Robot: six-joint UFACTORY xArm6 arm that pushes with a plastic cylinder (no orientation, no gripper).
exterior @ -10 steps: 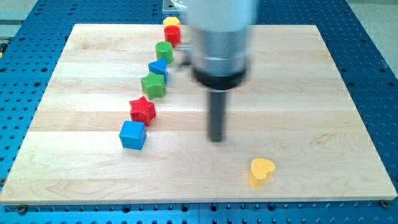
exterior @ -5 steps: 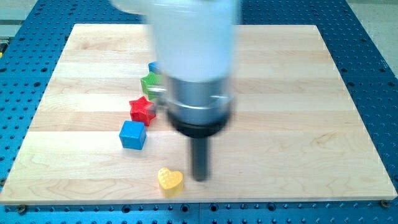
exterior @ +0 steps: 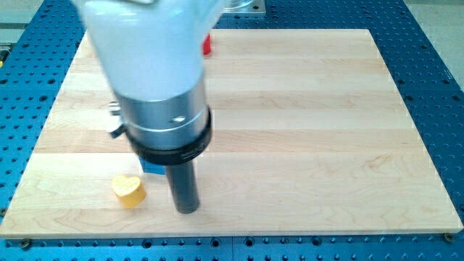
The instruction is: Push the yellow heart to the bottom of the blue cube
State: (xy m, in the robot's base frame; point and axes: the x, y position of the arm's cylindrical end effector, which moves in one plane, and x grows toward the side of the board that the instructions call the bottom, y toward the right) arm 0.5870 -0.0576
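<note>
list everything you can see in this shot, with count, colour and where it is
yellow heart: 1, yellow, near the view's bottom left of the board, to the view's left of my tip, apart from it
blue block: 1, blue, only a sliver shows under the arm's collar; shape cannot be made out
red block: 1, red, near the view's top edge of the board, mostly hidden by the arm
wooden board: 1, light wood, fills most of the view
blue perforated table: 1, blue, around the board
other blocks: hidden behind the arm, cannot tell
my tip: 1, dark rod end, near the board's bottom edge
</note>
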